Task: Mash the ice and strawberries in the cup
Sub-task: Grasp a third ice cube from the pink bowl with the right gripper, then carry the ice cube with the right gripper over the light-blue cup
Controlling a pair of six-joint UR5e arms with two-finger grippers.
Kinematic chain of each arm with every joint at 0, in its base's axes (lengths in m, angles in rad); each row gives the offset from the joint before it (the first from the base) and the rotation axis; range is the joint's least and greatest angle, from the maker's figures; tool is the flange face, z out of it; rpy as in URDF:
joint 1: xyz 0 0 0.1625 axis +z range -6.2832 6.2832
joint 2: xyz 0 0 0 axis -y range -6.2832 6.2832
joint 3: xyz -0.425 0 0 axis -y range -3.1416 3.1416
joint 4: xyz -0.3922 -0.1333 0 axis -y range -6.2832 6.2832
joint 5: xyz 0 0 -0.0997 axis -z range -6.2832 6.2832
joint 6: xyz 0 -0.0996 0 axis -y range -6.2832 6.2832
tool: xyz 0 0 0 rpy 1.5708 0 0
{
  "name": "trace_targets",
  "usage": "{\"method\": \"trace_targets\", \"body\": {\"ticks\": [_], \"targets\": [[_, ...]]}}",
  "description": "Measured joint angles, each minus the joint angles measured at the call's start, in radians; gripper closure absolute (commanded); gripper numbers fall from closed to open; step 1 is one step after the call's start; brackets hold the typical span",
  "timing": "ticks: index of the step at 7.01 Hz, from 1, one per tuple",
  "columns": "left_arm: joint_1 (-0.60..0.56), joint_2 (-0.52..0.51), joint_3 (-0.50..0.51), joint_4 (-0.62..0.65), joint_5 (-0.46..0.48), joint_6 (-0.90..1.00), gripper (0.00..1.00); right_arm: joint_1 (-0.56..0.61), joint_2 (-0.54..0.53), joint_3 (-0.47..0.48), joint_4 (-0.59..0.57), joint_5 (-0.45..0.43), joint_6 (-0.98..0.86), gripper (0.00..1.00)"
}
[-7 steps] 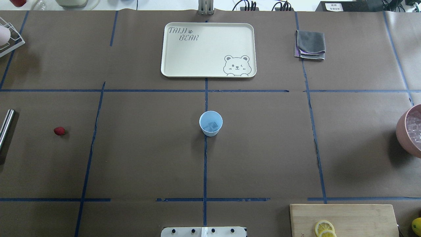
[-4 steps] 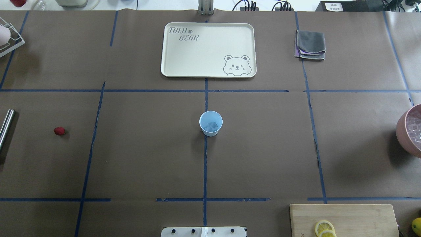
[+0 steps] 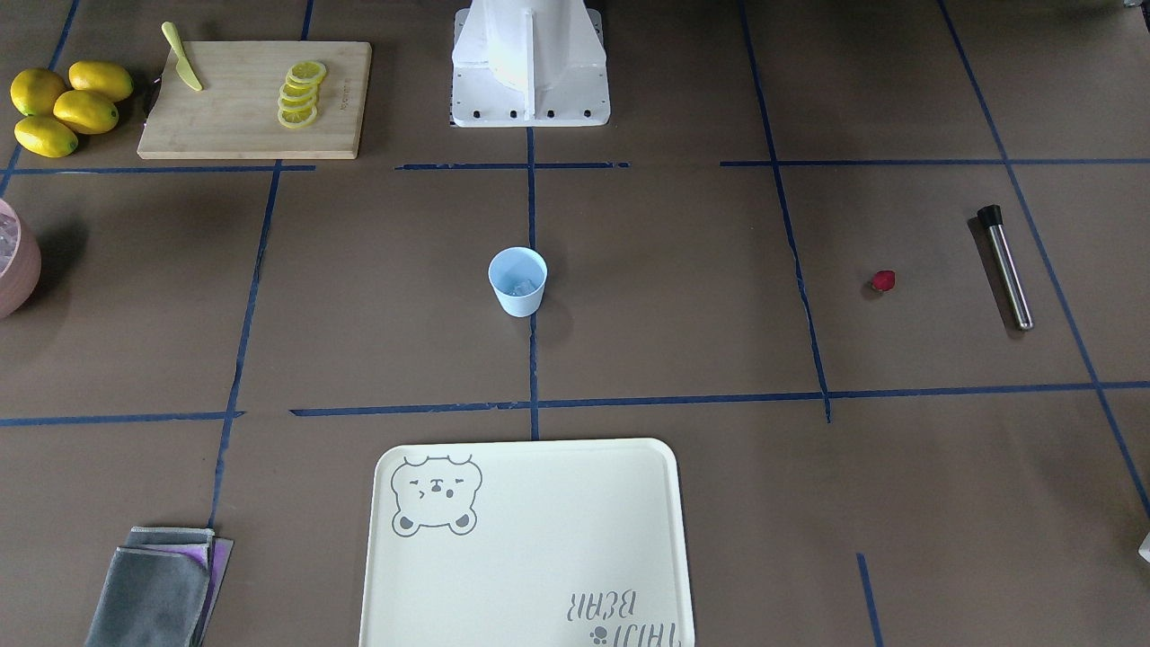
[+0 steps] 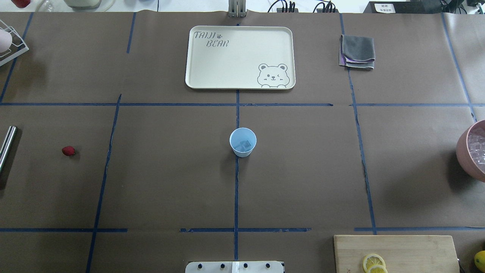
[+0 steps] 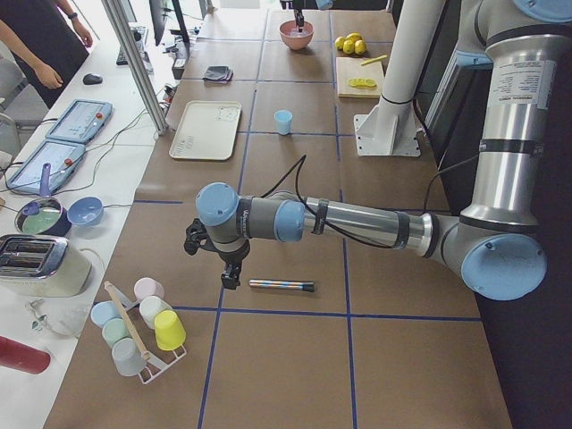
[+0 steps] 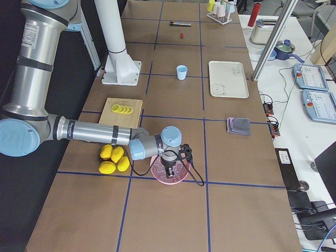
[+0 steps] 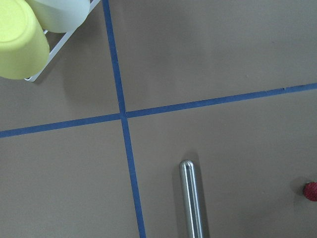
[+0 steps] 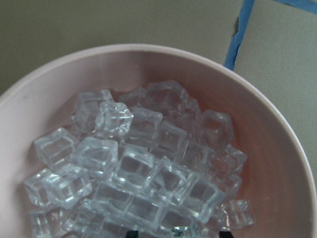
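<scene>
The light-blue cup (image 4: 243, 142) stands upright at the table's middle with ice cubes (image 4: 244, 144) in it. The dark-red strawberry (image 4: 68, 151) lies on the table far to the left, beside a steel muddler (image 3: 1006, 267); both show in the left wrist view, the strawberry (image 7: 311, 191) at the right edge. My left gripper (image 5: 231, 273) hangs above the table close to the muddler (image 5: 281, 285). My right gripper (image 6: 169, 169) hangs over the pink bowl (image 6: 181, 176) of ice cubes (image 8: 133, 168). I cannot tell whether my left gripper is open or shut; my right gripper is part open.
A cream bear tray (image 4: 197, 76) lies at the far middle and a folded grey cloth (image 4: 357, 51) at the far right. A cutting board (image 4: 398, 246) with lemon slices and whole lemons (image 3: 63, 106) are near the robot's right. A rack of cups (image 5: 134, 326) stands far left.
</scene>
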Motion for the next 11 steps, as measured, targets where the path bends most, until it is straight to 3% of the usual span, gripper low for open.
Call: {"method": "trace_targets", "body": {"ticks": [1, 2, 5, 6, 7, 9, 11], "targets": [[0.000, 0.000, 0.000, 0.000, 0.000, 0.000, 0.00, 0.000, -0.001, 0.002, -0.001, 0.000, 0.000, 0.83], [0.000, 0.000, 0.000, 0.000, 0.000, 0.000, 0.00, 0.000, -0.001, 0.006, -0.001, 0.001, -0.001, 0.98], [0.000, 0.000, 0.000, 0.000, -0.001, 0.000, 0.00, 0.005, -0.005, 0.060, -0.015, 0.000, -0.004, 1.00], [0.000, 0.000, 0.000, 0.000, -0.001, -0.001, 0.00, 0.011, -0.003, 0.141, -0.089, -0.003, -0.005, 1.00], [0.000, 0.000, 0.000, 0.000, -0.001, 0.000, 0.00, 0.016, 0.028, 0.264, -0.248, -0.007, -0.004, 1.00], [0.000, 0.000, 0.000, 0.000, -0.001, 0.000, 0.00, -0.006, 0.227, 0.427, -0.583, -0.002, 0.035, 1.00], [0.000, 0.000, 0.005, 0.000, -0.001, 0.000, 0.00, -0.167, 0.488, 0.442, -0.711, 0.003, 0.304, 1.00]]}}
